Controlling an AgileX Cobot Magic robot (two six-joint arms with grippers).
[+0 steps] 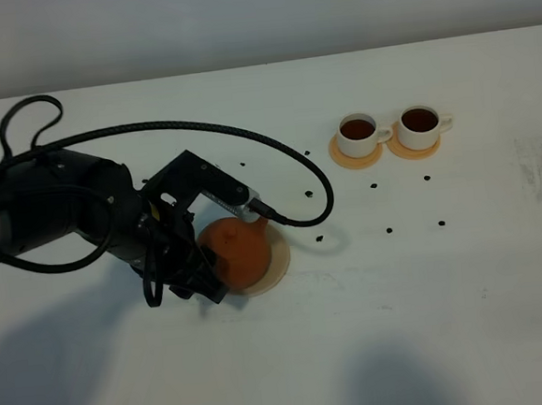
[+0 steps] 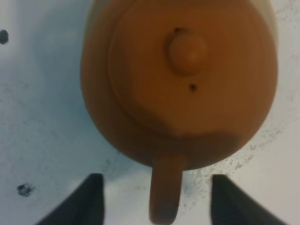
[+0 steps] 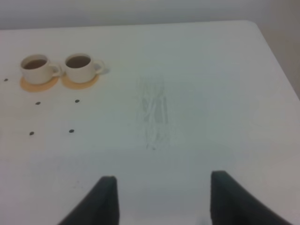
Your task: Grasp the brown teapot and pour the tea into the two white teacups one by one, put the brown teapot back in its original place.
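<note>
teapot sits on tan disc. left claw apart, astride the handle. right claw apart, empty. both cups full.

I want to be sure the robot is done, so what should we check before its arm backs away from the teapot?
1. Brown teapot back on the tan disc: ok.
2. Left hand open, fingers clear on both sides of the handle: ok.
3. Teapot upright, lid on: ok.
4. Both white teacups hold dark tea: ok.
5. Cups on their orange coasters: ok.
6. Right hand open, holding nothing, away from the cups: ok.
</note>
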